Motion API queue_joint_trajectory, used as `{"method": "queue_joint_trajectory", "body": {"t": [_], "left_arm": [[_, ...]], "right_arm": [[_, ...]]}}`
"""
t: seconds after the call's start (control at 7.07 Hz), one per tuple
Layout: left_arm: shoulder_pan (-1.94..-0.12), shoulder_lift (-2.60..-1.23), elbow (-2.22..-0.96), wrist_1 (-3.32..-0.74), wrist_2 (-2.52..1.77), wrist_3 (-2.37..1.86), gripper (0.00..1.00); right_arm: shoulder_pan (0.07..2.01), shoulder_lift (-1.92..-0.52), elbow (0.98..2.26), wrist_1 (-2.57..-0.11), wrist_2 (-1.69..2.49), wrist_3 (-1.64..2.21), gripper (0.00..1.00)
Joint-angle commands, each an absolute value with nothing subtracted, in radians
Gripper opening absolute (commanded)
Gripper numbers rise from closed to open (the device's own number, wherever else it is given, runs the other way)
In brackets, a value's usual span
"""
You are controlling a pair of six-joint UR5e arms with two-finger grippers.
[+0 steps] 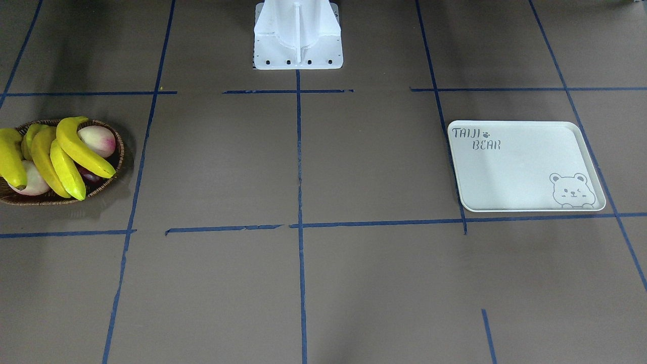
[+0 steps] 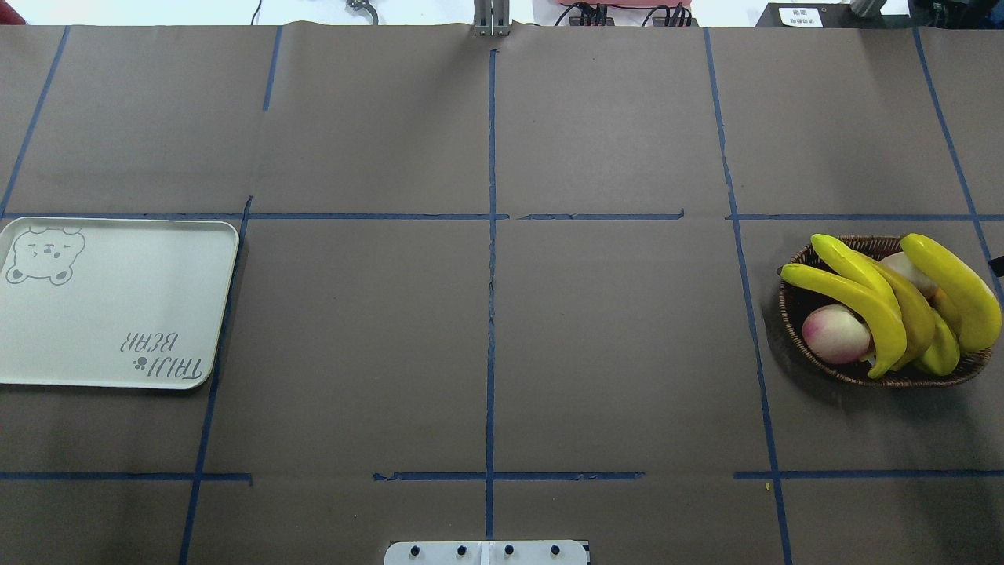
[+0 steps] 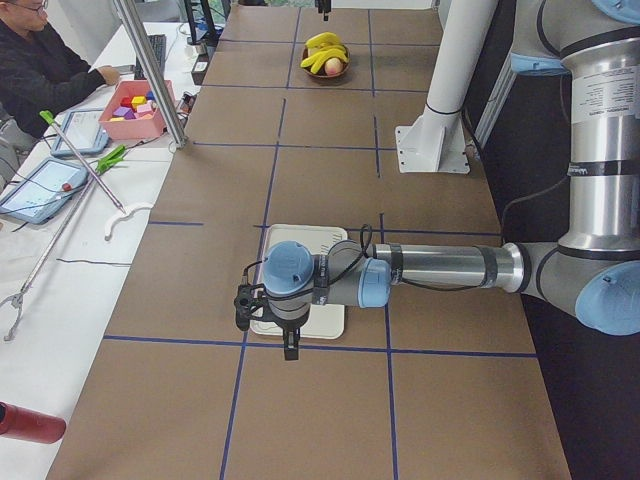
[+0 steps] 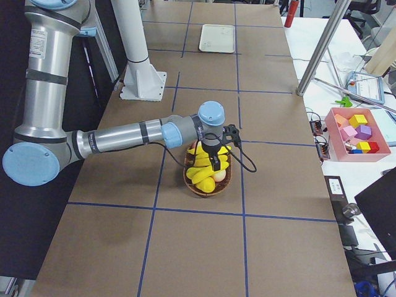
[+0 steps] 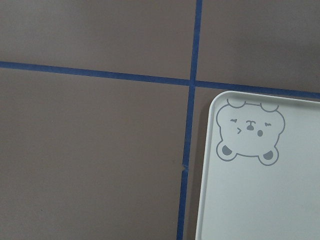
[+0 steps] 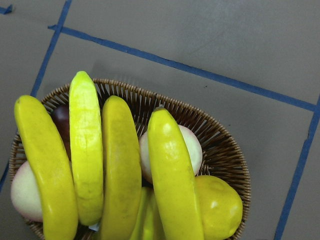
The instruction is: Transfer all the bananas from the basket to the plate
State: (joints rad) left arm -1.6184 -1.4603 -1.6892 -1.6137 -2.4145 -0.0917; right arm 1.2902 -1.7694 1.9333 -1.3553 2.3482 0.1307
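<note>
Several long yellow bananas (image 1: 81, 146) lie piled across the brown wicker basket (image 1: 45, 201), side by side in the right wrist view (image 6: 120, 165). Overhead, the bananas (image 2: 855, 294) and basket (image 2: 792, 314) sit at the right, and the white bear-print plate (image 2: 110, 314) at the left with nothing on it. My right gripper (image 4: 218, 166) hangs just above the bananas; I cannot tell whether it is open or shut. My left gripper (image 3: 289, 348) hovers over the plate's (image 3: 320, 325) end; its state cannot be told either. The left wrist view shows the plate's bear corner (image 5: 260, 200).
Pale pink peaches (image 1: 98, 140), a dark fruit and a rounded yellow fruit (image 6: 220, 207) share the basket. The white robot pedestal (image 1: 298, 40) stands mid-table at the robot's side. A person (image 3: 40, 70), a pink box of blocks (image 3: 135, 105) and a metal post (image 3: 160, 90) are beside the table.
</note>
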Motion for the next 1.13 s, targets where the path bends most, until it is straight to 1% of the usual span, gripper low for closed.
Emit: {"method": "queue_joint_trajectory", "body": {"t": [0.0,0.28,0.71,0.99], "left_arm": [[-1.618,-1.459,-1.693,-1.614,-2.414,-0.091,1.00],[-1.618,-1.459,-1.692,-1.614,-2.416,-0.089,1.00],[-1.618,-1.459,-1.700,-1.614,-2.416,-0.090,1.00],[-1.618,-1.459,-1.703,-1.614,-2.416,-0.092,1.00]], "right_arm": [[1.217,-1.798,1.901,-1.301,2.333,0.144,0.99],[1.183,-1.795,1.853,-1.301,2.319,0.144,0.99],[1.155,-1.792,1.824,-1.302,2.276,0.144,0.98],[1.137,-1.758,1.784,-1.302,2.279,0.144,0.98]]}}
